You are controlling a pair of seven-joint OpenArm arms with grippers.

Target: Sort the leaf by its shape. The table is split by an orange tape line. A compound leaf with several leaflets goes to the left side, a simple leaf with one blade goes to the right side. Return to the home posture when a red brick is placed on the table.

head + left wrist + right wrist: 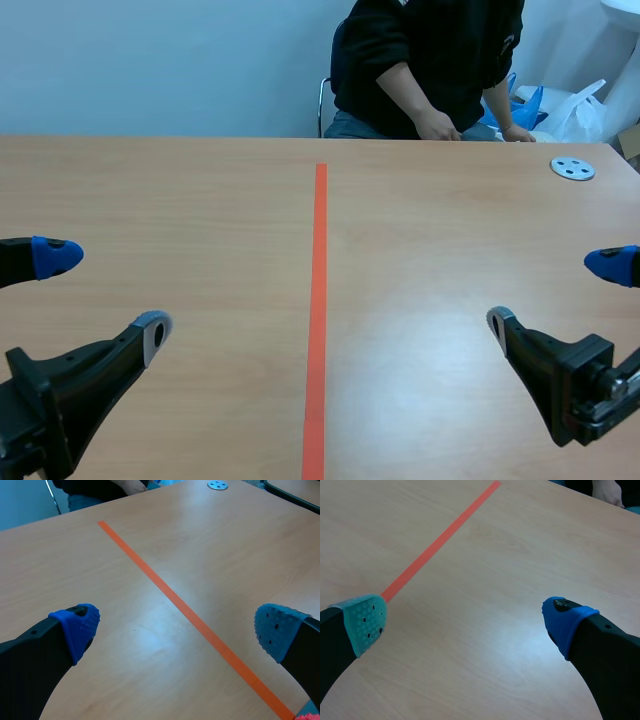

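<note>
No leaf and no red brick show in any view. My left gripper (100, 292) stands open low over the table's left half, its blue pads wide apart with bare wood between them (175, 630). My right gripper (555, 290) stands open over the right half, also with nothing between its fingers (462, 622). The orange tape line (318, 320) runs down the middle of the wooden table (200, 210), between the two grippers.
A person in a black top (430, 60) sits across the table, hands (440, 127) resting at its far edge. A small grey disc with holes (572, 168) lies at the far right. White and blue bags (570, 105) are behind the table.
</note>
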